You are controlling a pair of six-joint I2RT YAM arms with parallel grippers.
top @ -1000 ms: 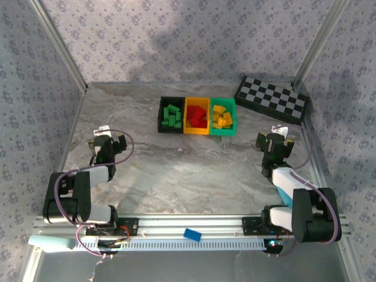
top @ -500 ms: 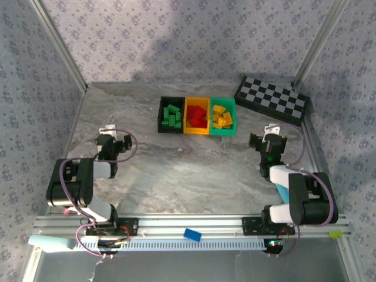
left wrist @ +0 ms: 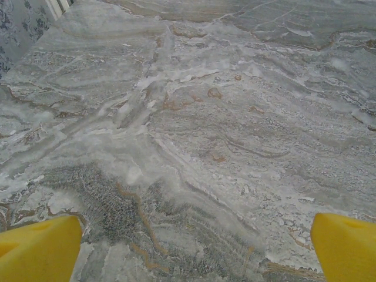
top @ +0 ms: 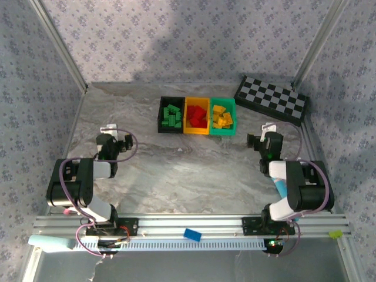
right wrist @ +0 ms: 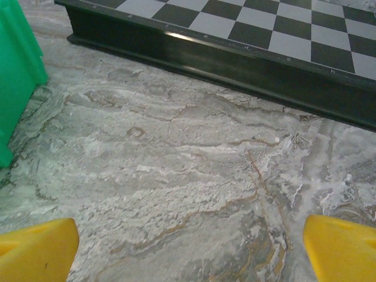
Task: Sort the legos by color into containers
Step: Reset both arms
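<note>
Sorting is looking finished: small green studded plastic bricks (top: 172, 116) are lying in the black open-topped plastic bin (top: 160, 115), red bricks (top: 197, 116) in the yellow bin (top: 197, 131), and yellow-orange bricks (top: 222, 117) in the green bin (top: 223, 133). The three bins are sitting side by side near the middle of the tabletop's (top: 188, 170) far edge. The left tool (top: 113, 140) and right tool (top: 264, 140) are hovering spread wide and empty, near the left and right edges. The right tool is pointing between the green bin and the black-and-white checkered board (top: 271, 100); a careless sideways swing there risks knocking the bin and spilling sorted bricks.
</note>
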